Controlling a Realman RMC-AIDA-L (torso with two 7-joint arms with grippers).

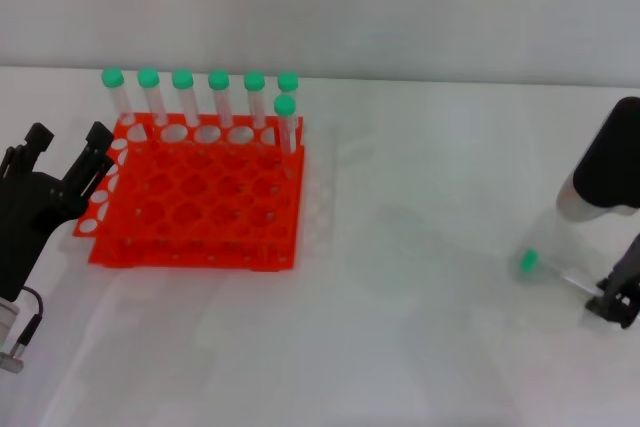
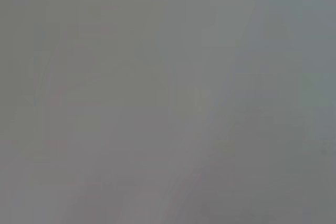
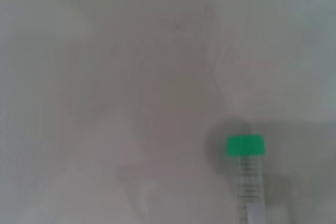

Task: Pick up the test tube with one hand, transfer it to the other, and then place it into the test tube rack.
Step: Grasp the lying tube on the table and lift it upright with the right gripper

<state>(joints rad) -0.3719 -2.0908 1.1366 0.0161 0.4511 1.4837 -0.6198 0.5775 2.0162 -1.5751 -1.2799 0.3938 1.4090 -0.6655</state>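
The test tube [image 1: 548, 269] lay on the white table [image 1: 420, 347] at about four o'clock, well apart from the test tube rack [image 1: 195, 197]. Its long axis ran from the green cap at ten o'clock toward the right pincer [image 1: 618, 302], which was by far the nearer. Whether that pincer gripped the tip could not be told. The left pincer [image 1: 68, 142] stood open and empty at nine o'clock, beside the rack.

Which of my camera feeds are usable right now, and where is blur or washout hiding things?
Head view: sharp on the bright orange-red plastic rack; the slim clear green-capped tube by the right gripper nearly vanishes against the white table. Left wrist view: a featureless grey blur, unusable. Right wrist view: hazy and washed out, only that tube readable. Left gripper is beside the rack.
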